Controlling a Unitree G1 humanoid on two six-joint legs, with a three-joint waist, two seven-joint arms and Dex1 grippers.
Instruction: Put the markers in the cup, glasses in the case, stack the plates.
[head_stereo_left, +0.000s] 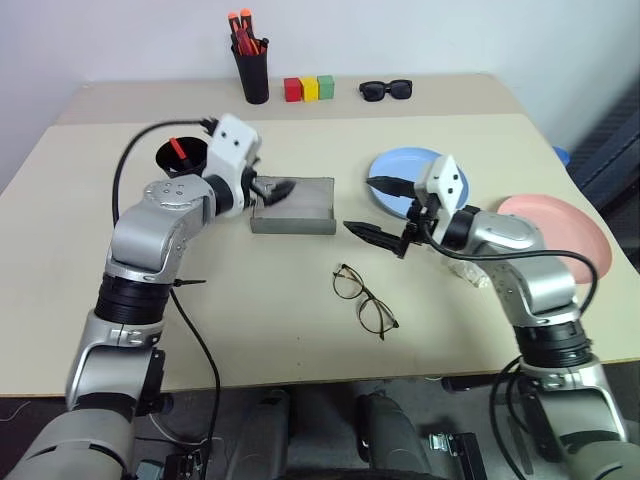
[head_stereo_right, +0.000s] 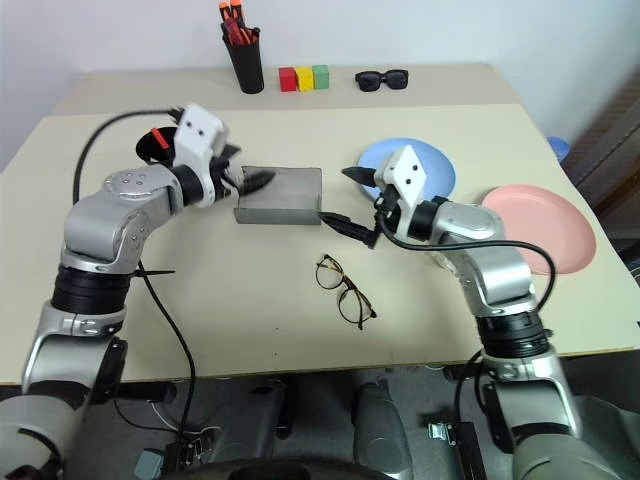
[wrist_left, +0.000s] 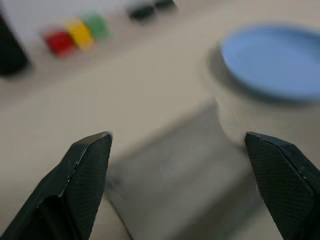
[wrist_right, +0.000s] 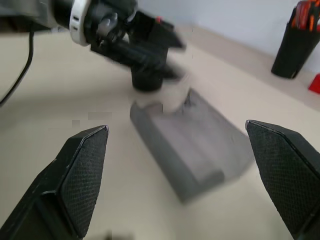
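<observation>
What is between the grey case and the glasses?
Nothing: just bare table between the case and the glasses, seen in both eye views.

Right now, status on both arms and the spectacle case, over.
Left gripper open at grey rectangular case. Right gripper open, empty. Thin wire-framed round-lens glasses on table, not cased. Case open. Nothing blocking.

My arms are silver-grey metal shells, rounded at each joint, with black ribbed rings between the segments. A white angular camera block sits on each wrist. Black cables loop out from my wrists and trail down along my forearms — one hangs long below my left elbow. My left pincer (head_stereo_left: 274, 189) and right pincer (head_stereo_left: 377, 209) each end in two black, pointed fingers (wrist_left: 87, 175) — finely cross-hatched on the pads.
</observation>
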